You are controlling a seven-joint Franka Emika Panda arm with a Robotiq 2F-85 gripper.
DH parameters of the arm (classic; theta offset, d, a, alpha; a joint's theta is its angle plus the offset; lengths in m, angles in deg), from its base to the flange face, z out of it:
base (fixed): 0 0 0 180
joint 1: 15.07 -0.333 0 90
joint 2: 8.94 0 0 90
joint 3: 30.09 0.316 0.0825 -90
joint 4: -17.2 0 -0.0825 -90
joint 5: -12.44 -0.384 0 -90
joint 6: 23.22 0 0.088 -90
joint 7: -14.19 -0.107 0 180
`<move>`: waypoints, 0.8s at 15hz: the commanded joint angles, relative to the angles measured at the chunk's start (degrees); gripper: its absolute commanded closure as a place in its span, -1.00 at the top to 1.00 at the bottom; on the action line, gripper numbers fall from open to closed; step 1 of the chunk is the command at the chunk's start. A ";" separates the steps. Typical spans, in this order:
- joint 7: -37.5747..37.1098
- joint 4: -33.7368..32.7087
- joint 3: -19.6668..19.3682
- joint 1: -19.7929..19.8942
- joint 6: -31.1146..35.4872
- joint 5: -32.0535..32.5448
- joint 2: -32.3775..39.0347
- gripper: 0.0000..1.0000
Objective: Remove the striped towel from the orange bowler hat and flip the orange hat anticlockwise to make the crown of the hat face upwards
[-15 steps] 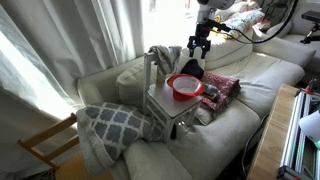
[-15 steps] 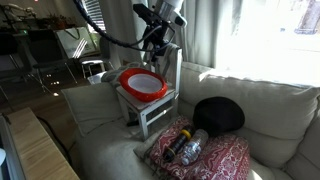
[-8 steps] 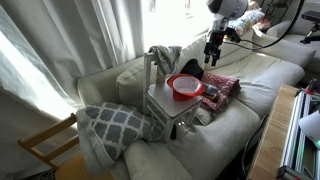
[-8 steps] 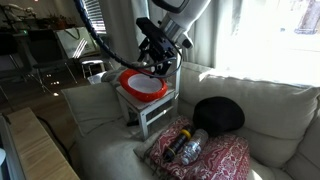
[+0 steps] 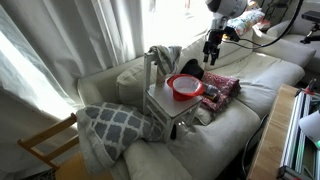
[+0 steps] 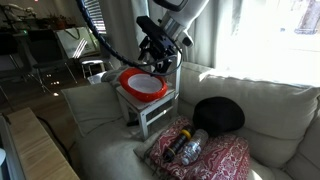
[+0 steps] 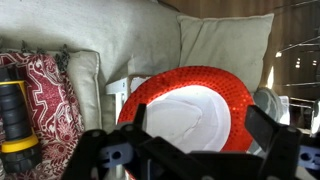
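The orange hat (image 5: 184,86) lies upside down on a small white chair (image 5: 163,104) that stands on the sofa. Its brim and white lining face up in both exterior views (image 6: 142,84) and in the wrist view (image 7: 190,100). The striped towel (image 5: 163,55) hangs over the chair's back, off the hat. My gripper (image 5: 211,52) hovers open and empty above the hat, a little to one side of it. It also shows in an exterior view (image 6: 157,62). In the wrist view my gripper (image 7: 200,128) has the hat's opening between its two spread fingers.
A black hat (image 6: 220,115) lies on the sofa beside the chair. A red patterned cloth (image 6: 215,160) with a yellow-and-black flashlight (image 7: 12,105) on it lies in front. A grey patterned cushion (image 5: 110,125) and a wooden chair (image 5: 45,145) are at the sofa's other end.
Over the last second my gripper moved sideways and came in above the hat. In the last half second nothing visibly moved.
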 commanded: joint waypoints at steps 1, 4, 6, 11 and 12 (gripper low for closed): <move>0.07 -0.20 -0.43 -0.34 -0.24 -0.08 0.08 1.00; -0.04 -3.02 -0.71 1.04 0.78 -2.62 4.77 1.00; 1.21 -4.61 -0.44 2.22 1.40 -5.13 7.84 1.00; 6.06 -8.74 0.83 4.99 2.70 -13.97 15.97 1.00; 7.22 -9.69 0.90 5.53 2.07 -15.58 17.56 1.00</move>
